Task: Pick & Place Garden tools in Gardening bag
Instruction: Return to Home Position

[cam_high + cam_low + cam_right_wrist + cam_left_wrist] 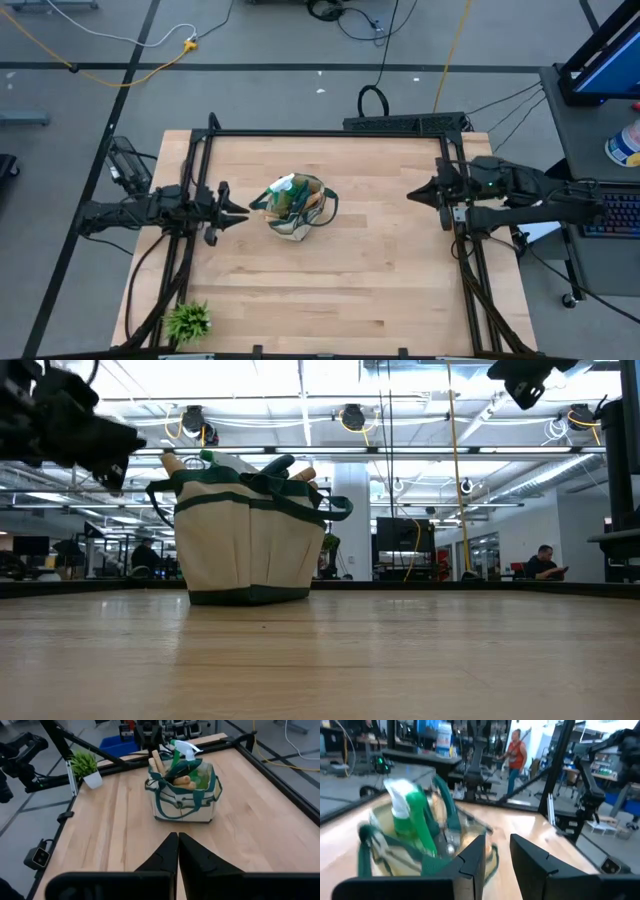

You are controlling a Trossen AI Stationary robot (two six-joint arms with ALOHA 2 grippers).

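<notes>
Both pincers are empty right now and nothing loose shows on the worktop [350, 290] apart from the little plant [188, 320] down in the left arm's near corner, so to me the packing looks done and what's left is just backing the arms off. The gardening bag [300, 226] stands upright roughly mid-worktop, stuffed: from the right wrist view you can see the green spray bottle [183, 750] and a couple of wooden handles [159, 763] poking out of the mouth. The left pincer [238, 207] is the close one, just beside the bag with its tips aimed straight at it, fingers a little apart with nothing between them (the gap is plain in its own wrist view). The right pincer [412, 194] sits well apart on the other side, also pointing at the bag, fingers pressed together and holding nothing. So the bag is on the line between the two, much nearer the left arm. That's the bit that matters, I reckon: the left arm's way out runs straight back along its own axis, directly away from the bag. The low view puts that pincer up around rim height next to the dark green handles, so any sideways swing could snag a loop and tip the whole thing. The right arm has plenty of room and shouldn't be a worry.
</notes>
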